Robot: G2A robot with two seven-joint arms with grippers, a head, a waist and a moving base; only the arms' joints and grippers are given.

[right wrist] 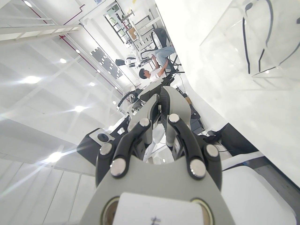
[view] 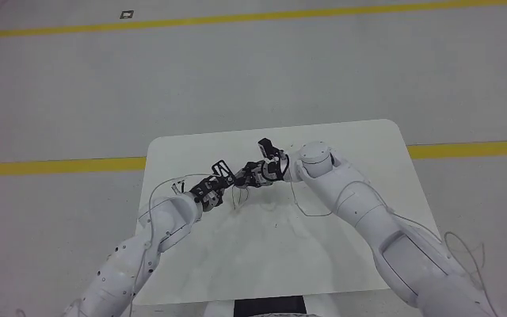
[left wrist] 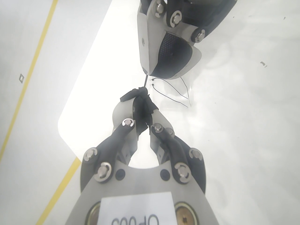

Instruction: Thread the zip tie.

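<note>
Nearest the robot, seen from above, the left hand (view: 224,177) came in from 7 o'clock and stopped just short of the middle of the table (view: 348,143). Its own wrist camera showed the left hand (left wrist: 140,94) with both fingers pressed together, their frayed black padding (left wrist: 146,105) bunched round one end of the zip tie (left wrist: 145,81). Only a short, thin, nearly straight length of the tie was bare between the two hands, held off the table. At its other end, toward 2 o'clock from the left hand, the right hand (left wrist: 147,72) was pinched closed on the strap, tip to tip with the left; the right hand (right wrist: 161,99) showed its fingers drawn nearly together in its own view too. Which end was the head and which the tail could not be told, since the padding hid it. The tie looked to be passing from the left hand to the right, before any threading; the job would probably call later for one hand to be kept quiet while the other fed the tail straight along the line of the slot in small pushes. A short free length would likely help, since a long one would bow and skate past the opening, and any twist could turn the teeth the wrong way. Below the hands, just on the robot's side of them, a clear box (left wrist: 185,92) of spare ties (left wrist: 171,93) stood on the table, and farther off, toward 12 o'clock, a yellow line (view: 71,166) crossed the floor.
</note>
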